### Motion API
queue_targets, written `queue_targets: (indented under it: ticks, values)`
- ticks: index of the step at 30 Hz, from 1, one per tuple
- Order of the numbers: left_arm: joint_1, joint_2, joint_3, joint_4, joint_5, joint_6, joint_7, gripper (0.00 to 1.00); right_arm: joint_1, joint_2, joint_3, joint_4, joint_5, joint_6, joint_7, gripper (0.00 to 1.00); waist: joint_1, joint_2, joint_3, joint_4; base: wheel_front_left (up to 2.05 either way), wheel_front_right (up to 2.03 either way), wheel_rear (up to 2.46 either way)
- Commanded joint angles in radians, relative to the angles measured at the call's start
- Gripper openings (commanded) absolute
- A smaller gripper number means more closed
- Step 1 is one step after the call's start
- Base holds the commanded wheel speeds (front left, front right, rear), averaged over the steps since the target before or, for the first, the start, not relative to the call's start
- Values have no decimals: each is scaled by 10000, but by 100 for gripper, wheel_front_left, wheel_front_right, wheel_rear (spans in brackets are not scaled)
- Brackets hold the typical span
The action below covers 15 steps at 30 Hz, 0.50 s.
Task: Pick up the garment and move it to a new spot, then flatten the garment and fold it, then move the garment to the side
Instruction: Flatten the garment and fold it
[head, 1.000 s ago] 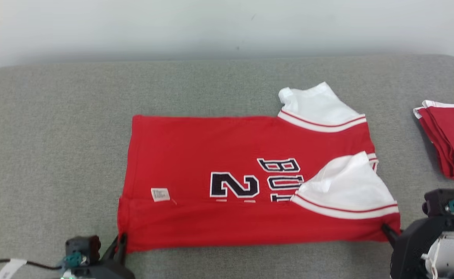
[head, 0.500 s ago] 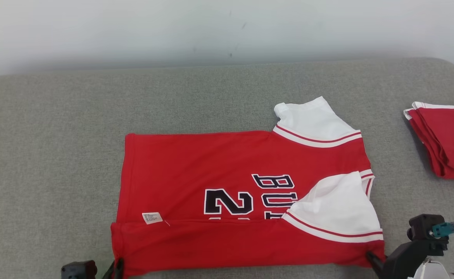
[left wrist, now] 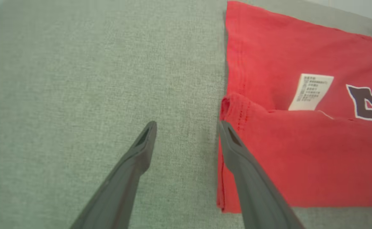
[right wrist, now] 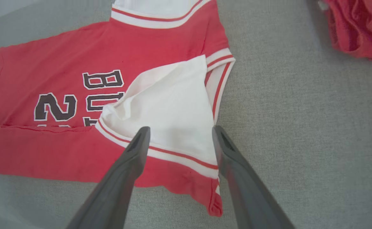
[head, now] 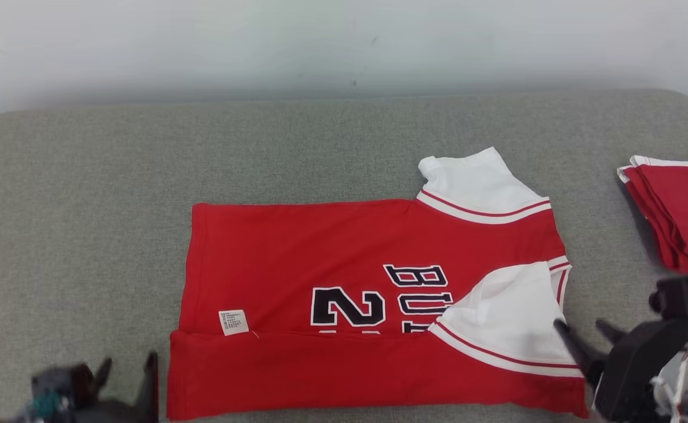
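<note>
- Grey woven cloth covers the bench, with a pale wall behind it.
- The red shirt lies flat mid-bench. Its near long edge is folded up over the print, and a white sleeve is laid on top.
- The left gripper has its jaws spread and empty. One finger sits just beside the hem corner.
- The right gripper is also spread and empty, poised over the white sleeve.
- Risk: that left finger could catch the hem as it moves and peel the fold open.
- Risk: the right jaws could drag the loose sleeve askew if they dip or sweep.
- Room: there is wide bare bench to the left and behind the shirt. On the right, a folded red pile sits near, leaving a narrower gap.
- The bench's near edge is out of frame, so I cannot judge the margin there.
</note>
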<state>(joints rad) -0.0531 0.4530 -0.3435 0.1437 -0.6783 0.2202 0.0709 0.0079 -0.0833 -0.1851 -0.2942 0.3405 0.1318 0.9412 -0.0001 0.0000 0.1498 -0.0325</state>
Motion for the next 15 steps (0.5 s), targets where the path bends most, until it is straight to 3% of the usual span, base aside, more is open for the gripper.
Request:
queue_targets:
  ticks: [1,8,15]
  values:
    - [-305,112,70,-77,27,-7,53,100,-172,-121,-22,-110,63,-23,57,100,1,0,100,18,0,0,0]
    - [-2624,548,-311,-71,553,-430,1125,100,-2225,-867,407,-208,92,-23,319,100,1,0,837,-109,0,0,0]
    - [-5489,430,-934,1342,954,-1003,2524,100,-4644,-1159,1493,1282,129,-23,-440,100,1,0,1933,-495,0,0,0]
